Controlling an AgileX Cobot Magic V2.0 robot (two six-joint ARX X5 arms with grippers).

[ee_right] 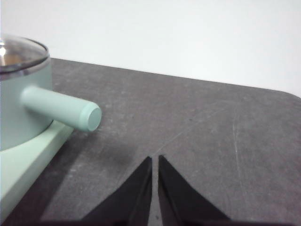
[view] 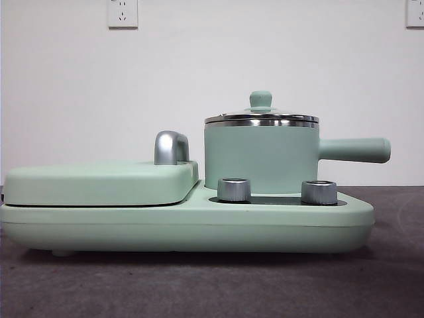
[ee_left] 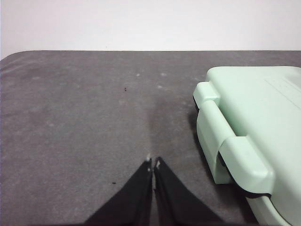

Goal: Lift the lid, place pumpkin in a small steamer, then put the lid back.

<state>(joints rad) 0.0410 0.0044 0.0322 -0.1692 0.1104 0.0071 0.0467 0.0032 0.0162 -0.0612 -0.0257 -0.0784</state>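
The small steamer point(view: 261, 156), a mint-green saucepan with a long side handle point(view: 354, 150), stands on the right half of the appliance. Its lid point(view: 261, 118) rests on top, steel rim level and mint knob upright. The right wrist view shows the steamer point(ee_right: 19, 106) and lid point(ee_right: 21, 52) from the side, with my right gripper point(ee_right: 154, 160) shut and empty over the grey table, apart from the handle. My left gripper point(ee_left: 153, 162) is shut and empty over the table beside the flat grill cover point(ee_left: 256, 117). The pumpkin is out of view.
The wide mint-green appliance base point(view: 185, 222) carries two steel knobs point(view: 234, 189) at its front and a flat grill cover point(view: 99, 182) with a steel handle point(view: 171, 147) on its left half. A dark grey mat covers the table point(view: 212, 285). A white wall stands behind.
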